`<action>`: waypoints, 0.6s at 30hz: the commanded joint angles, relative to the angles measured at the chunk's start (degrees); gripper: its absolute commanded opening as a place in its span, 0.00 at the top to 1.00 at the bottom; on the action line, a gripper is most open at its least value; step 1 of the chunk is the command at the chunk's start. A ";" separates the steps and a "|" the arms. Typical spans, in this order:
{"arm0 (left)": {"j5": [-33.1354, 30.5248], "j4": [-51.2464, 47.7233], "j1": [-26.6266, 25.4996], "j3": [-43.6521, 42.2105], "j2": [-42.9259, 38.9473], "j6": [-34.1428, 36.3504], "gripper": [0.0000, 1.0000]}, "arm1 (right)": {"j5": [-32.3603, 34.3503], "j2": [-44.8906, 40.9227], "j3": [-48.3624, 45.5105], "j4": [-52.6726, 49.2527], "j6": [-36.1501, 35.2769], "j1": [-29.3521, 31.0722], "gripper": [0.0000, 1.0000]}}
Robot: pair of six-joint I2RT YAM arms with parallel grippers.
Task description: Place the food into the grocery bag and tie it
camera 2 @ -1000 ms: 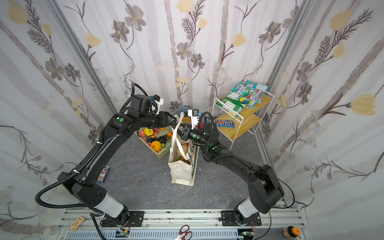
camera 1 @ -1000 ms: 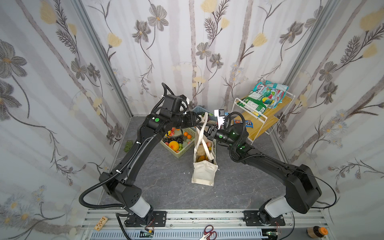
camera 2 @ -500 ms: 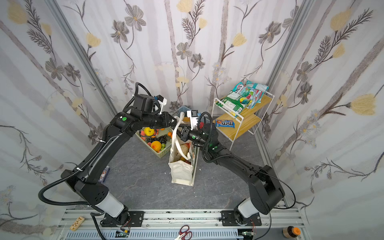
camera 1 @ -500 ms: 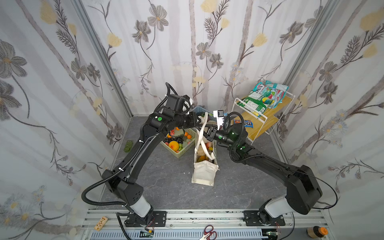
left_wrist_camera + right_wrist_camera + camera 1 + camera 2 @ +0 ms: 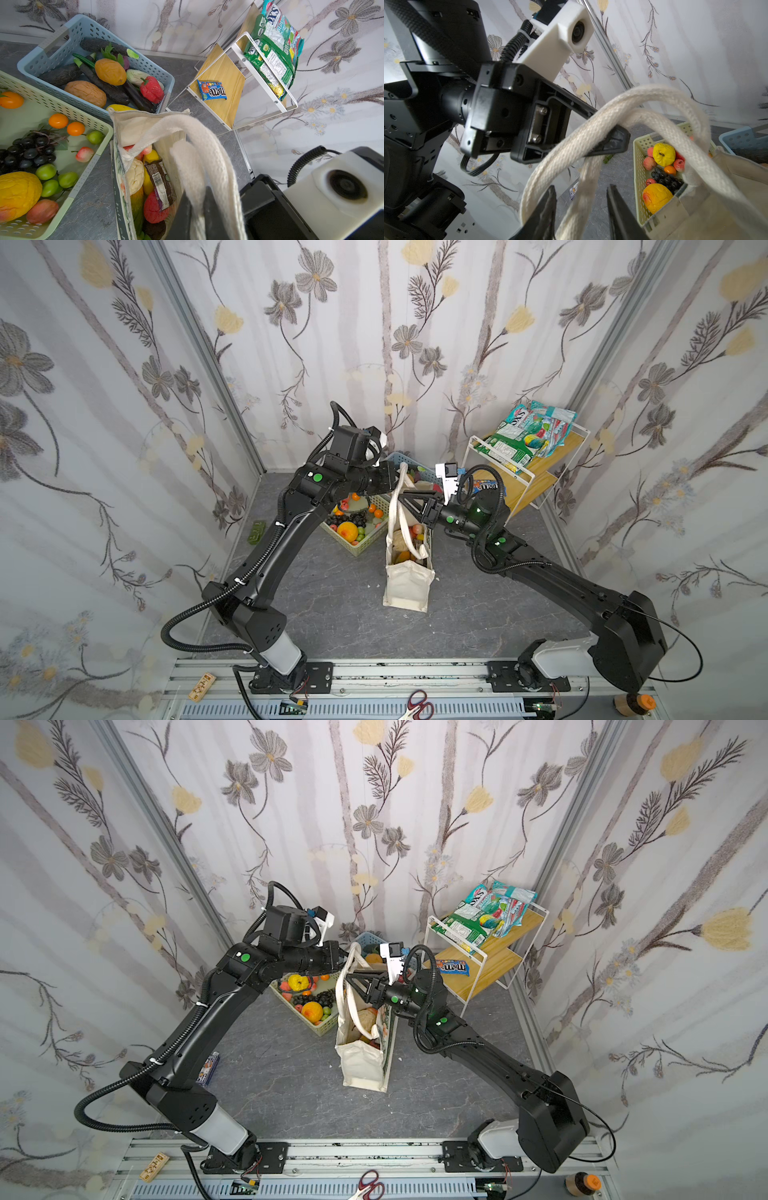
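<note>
The grocery bag stands upright on the grey floor with its white rope handles pulled up. My left gripper is shut on one handle strand above the bag's mouth. My right gripper faces it from the other side. It is open, and a handle strand hangs loose between its fingers. Food lies inside the bag: a red apple, a dark snack bar, a beige cauliflower and a yellow mango.
A pastel green basket of toy fruit stands left of the bag, and a blue basket of vegetables behind it. A white wire shelf at the back right holds snack bags and a candy pack. Scissors lie on the front rail.
My left gripper has shut on the rope handle. My right gripper has opened and let go of its strand. The bag has stayed where it was.
</note>
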 commanded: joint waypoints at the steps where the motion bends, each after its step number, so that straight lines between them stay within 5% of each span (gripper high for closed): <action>1: 0.02 0.32 0.09 0.76 -0.50 -0.02 0.90 | 1.23 -2.39 -2.69 -3.50 -3.24 -0.98 0.58; 7: 0.26 -0.29 -0.12 2.08 -0.31 0.11 0.90 | -2.36 -4.66 -6.73 -5.93 -7.84 -3.66 0.58; 18: 0.43 -0.77 -1.03 2.63 -0.05 -0.66 0.91 | -14.85 1.69 -0.37 -11.01 -20.72 -1.76 0.55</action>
